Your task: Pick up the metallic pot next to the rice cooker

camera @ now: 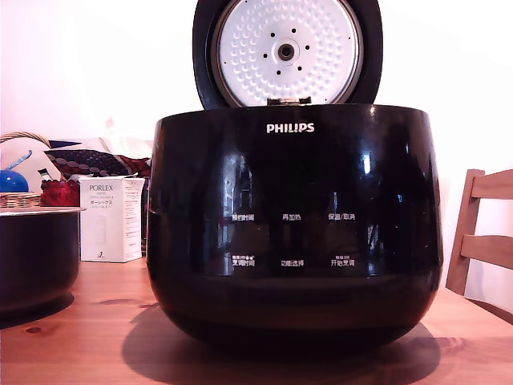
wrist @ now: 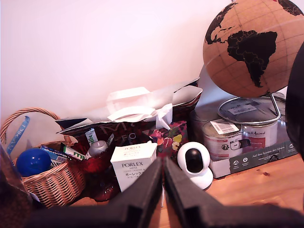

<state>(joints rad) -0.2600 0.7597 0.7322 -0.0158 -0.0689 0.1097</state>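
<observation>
Tool (wrist: 164, 190) first: in the wrist view its two dark fingers are pressed together at the tips, with nothing between them — clenched and empty. It points at a pile of stuff by the wall: a basket (wrist: 52, 183), a white box (wrist: 133, 164), a little white camera (wrist: 195, 164) and a globe (wrist: 251, 45). The pot does not show in that view.

In the exterior view the pot (camera: 36, 257) sits on the bench (camera: 96, 337) at the view's far left, partly cut off by the edge. It is just beside the big black cooker (camera: 294, 224), whose lid stands open. No arm shows near it.

So I think the job has hardly begun. The tool is not at the pot yet — it has to get there, open, grab the rim and lift.
</observation>
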